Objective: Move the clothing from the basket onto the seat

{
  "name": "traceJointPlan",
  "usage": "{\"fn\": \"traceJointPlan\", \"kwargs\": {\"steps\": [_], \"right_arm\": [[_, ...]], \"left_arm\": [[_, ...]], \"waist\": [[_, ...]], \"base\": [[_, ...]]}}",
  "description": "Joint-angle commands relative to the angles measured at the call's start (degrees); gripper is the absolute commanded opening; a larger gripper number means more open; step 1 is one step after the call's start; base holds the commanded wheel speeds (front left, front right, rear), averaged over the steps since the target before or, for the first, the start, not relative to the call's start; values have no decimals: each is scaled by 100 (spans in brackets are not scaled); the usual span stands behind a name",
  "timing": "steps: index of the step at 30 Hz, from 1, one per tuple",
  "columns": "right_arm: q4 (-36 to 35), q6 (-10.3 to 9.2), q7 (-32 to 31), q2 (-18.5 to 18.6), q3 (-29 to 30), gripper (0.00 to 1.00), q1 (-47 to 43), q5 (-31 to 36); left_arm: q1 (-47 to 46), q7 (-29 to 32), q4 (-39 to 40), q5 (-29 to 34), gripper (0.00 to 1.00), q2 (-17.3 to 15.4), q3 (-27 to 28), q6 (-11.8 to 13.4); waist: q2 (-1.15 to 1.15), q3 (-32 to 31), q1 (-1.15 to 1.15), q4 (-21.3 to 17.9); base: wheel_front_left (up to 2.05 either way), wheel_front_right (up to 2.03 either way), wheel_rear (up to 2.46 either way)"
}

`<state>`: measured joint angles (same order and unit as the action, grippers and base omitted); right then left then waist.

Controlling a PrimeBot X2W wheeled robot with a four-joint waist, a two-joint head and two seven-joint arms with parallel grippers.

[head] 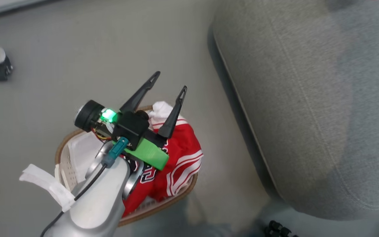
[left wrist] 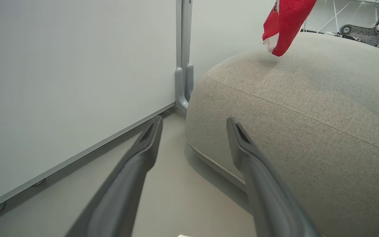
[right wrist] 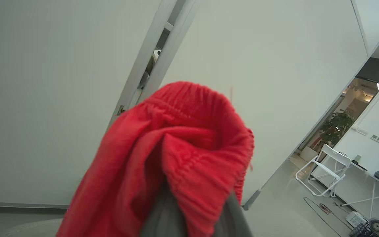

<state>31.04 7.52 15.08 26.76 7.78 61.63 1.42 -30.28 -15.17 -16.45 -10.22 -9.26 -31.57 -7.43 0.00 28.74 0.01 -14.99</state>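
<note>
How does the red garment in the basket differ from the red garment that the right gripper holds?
The jersey lies crumpled in the basket; the held piece hangs in the air above the seat. The jersey shows white stripes and black lettering; the held piece shows a gathered elastic edge. Both are red fabric.

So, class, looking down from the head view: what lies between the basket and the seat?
A bare strip of grey floor lies between the basket and the seat. The head view shows it.
</note>
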Motion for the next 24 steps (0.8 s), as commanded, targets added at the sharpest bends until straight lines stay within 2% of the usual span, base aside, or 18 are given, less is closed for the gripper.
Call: {"fn": "traceJointPlan", "kwargs": {"steps": [1, 4, 9, 17, 18, 19, 20, 21, 24], "right_arm": [[146, -7, 14, 95, 65, 0, 96, -67], [393, -7, 13, 254, 207, 0, 53, 21], [601, -7, 14, 214, 428, 0, -423, 109], [755, -7, 14, -162, 733, 2, -1179, -7], [737, -7, 14, -208, 759, 22, -1249, 2], [728, -7, 14, -251, 779, 32, -1321, 2], [720, -7, 14, -319, 810, 32, -1393, -27], [695, -6, 14, -361, 834, 99, -1444, -52], [643, -7, 14, -428, 893, 100, -1700, -34]], "left_arm": [[-160, 3, 79, 55, 100, -45, 38, -4], [-209, 3, 155, 123, 100, -69, 47, -3], [-128, 3, 184, 170, 100, -85, 72, -4], [50, 3, 93, 125, 100, -151, 100, -1], [69, 3, 76, 117, 100, -169, 98, -1], [81, 3, 62, 110, 100, -177, 97, -1], [102, 3, 48, 100, 100, -184, 100, -2], [118, 3, 34, 94, 100, -185, 101, -3], [155, 3, -7, 64, 100, -156, 93, -3]], "waist": [[0, 809, -1, 411], [0, 969, -1, 469], [0, 1058, -1, 462], [0, 976, -1, 312], [0, 950, -1, 290], [0, 924, -1, 274], [0, 888, -1, 253], [0, 857, -1, 237], [0, 739, -1, 197]], "base": [[0, 0, 0], [0, 0, 0], [0, 0, 0], [0, 0, 0], [0, 0, 0], [0, 0, 0], [0, 0, 0], [0, 0, 0], [0, 0, 0]]}}
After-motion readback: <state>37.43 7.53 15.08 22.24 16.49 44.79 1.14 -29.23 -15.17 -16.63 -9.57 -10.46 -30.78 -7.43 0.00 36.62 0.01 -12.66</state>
